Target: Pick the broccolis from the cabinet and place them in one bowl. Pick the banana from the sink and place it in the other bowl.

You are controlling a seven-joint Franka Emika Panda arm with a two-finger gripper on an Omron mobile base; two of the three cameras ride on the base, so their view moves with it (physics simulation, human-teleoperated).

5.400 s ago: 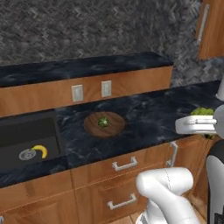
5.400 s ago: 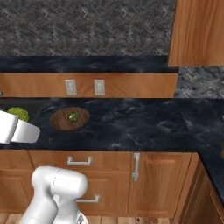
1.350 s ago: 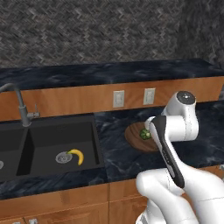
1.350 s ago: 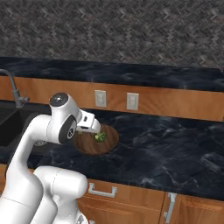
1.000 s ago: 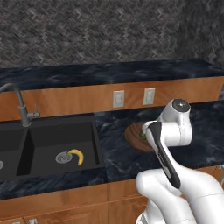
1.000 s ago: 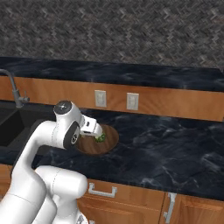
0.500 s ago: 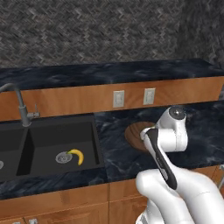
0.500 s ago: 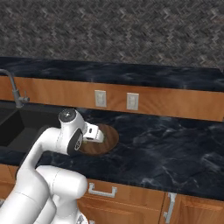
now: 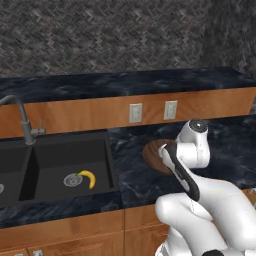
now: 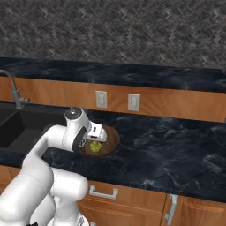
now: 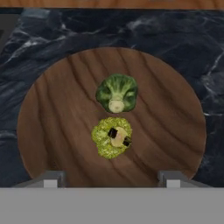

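- Because your gripper [image 11: 112, 177] hangs straight over the wooden bowl [image 11: 52, 131], you see its two tips standing wide apart along the bottom of the hand view, with nothing between them.
- Just past the tips, in the middle of that frame, the paler yellow-green broccoli [image 11: 111, 137] lies on the bowl floor, stem end up; it sits below the open jaws, which suggests it has been let go rather than held.
- Right behind it, nearly touching, the darker broccoli [image 11: 117, 93] rests near the bowl's centre, also stem up. With both florets in one bowl, you can judge the broccoli half of the task done.
- From the right base view, the bowl sits left of centre on the dark marble counter [image 10: 176, 145], with a green floret showing beside the arm's wrist.
- Further off, at the lower left of the left base view, the banana [image 9: 88, 178] lies in the black sink [image 9: 60, 155] beside a round drain; it is untouched and is your likely next target.
- The cream bowl meant for it cannot be placed from these frames.
- Two wall outlets [image 9: 135, 113] mark the wooden back panel beyond.
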